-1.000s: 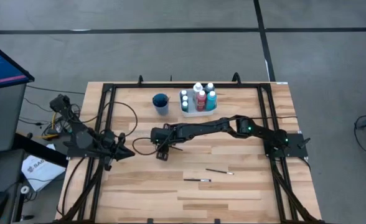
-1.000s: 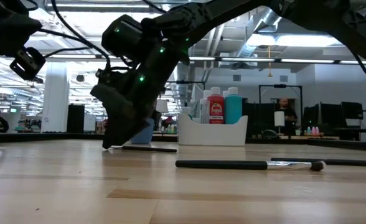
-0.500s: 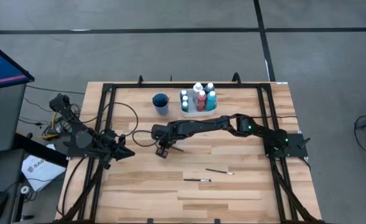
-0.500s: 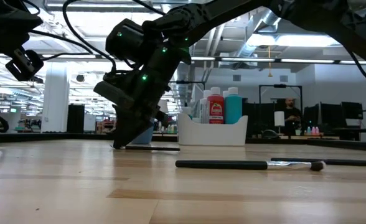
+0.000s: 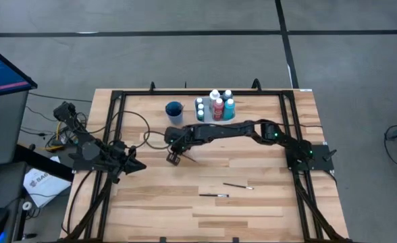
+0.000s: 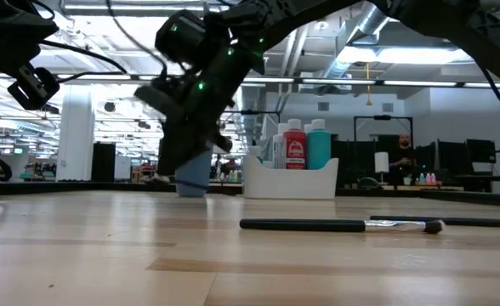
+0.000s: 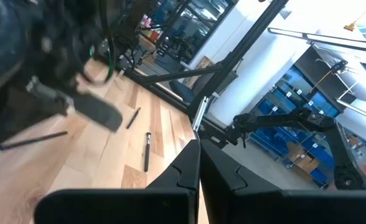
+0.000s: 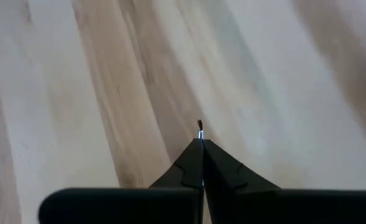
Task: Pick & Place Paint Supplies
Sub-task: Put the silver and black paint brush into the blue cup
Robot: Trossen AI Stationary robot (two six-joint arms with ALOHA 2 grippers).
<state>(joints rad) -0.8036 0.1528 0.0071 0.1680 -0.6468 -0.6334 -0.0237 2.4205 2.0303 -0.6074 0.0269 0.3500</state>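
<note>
Right end effector [image 5: 175,158] sits over the mid counter [image 5: 266,202], arm stretched in from the right side. Fingers clenched on a thin paintbrush [image 8: 200,129]; in the right wrist view only its tip and silver ferrule poke out past the closed fingertips [image 8: 189,163], with bare wood grain beyond. In the low view this end effector [image 6: 178,170] hangs above the counter surface, motion-blurred.

Blue cup [image 5: 174,111] stands just behind the right end effector, near it. White tray [image 5: 215,116] with white-capped paint bottles [image 5: 217,108] is behind it and off to the arm's base side; red and teal bottles stand upright in it.

Two more loose brushes lie flat on the counter in front of the right end effector, well apart from it: one brush [image 5: 213,195] and a second brush [image 5: 238,185].

Left end effector [image 5: 132,166] rests at the left counter edge, clenched, empty.
</note>
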